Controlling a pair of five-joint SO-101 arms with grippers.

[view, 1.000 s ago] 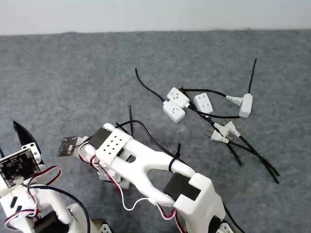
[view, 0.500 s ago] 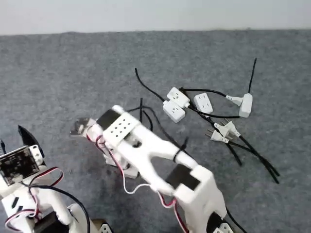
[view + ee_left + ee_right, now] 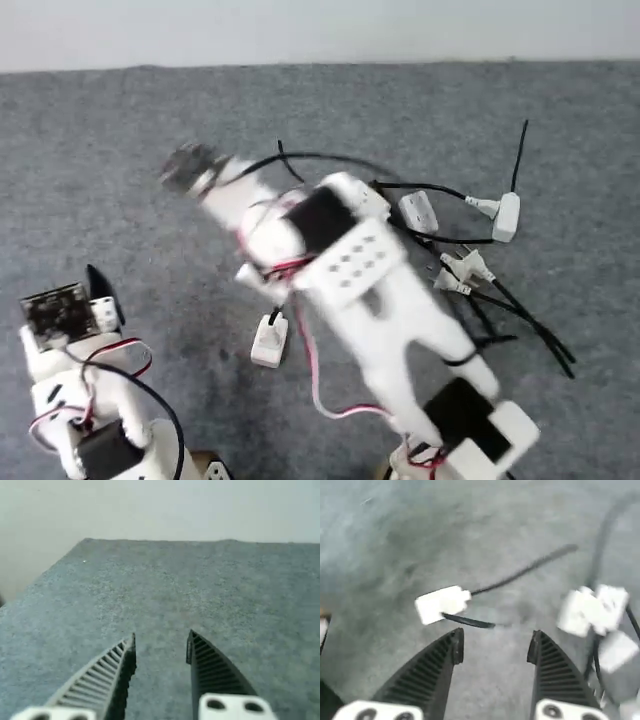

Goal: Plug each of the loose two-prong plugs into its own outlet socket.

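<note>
On the far left, the left arm [image 3: 70, 345] sits low at the edge of the grey mat [image 3: 120, 130]. Its left gripper [image 3: 161, 637] has jaws spread with nothing between them, and there is bare mat under and ahead of it.

Next over, a white outlet block with a plug [image 3: 270, 338] already in it lies on the mat between the two arms, well apart from the other hardware. A short black cord stub comes off its far end.

The right arm [image 3: 370, 270] lies diagonally across the middle, from its base at lower right up toward upper left. On the right gripper [image 3: 496, 635] the jaws are spread and empty, hanging over the mat. Just past its tips is an outlet block with a corded plug in it. It's probably that same outlet block, but I can't confirm it from these views. The other outlet sockets [image 3: 592, 607] are bunched together off to one side of it.

In the high view the arm covers part of that bunch, and one socket block [image 3: 418, 212] sits in the open, right of centre. Right of it, the two-prong plugs [image 3: 458, 277] lie side by side on the mat, prongs pointing left, not inserted.

Far right is a white block [image 3: 506, 217] with a small white connector touching its left side. Black cords [image 3: 530, 330] trail toward lower right.
</note>
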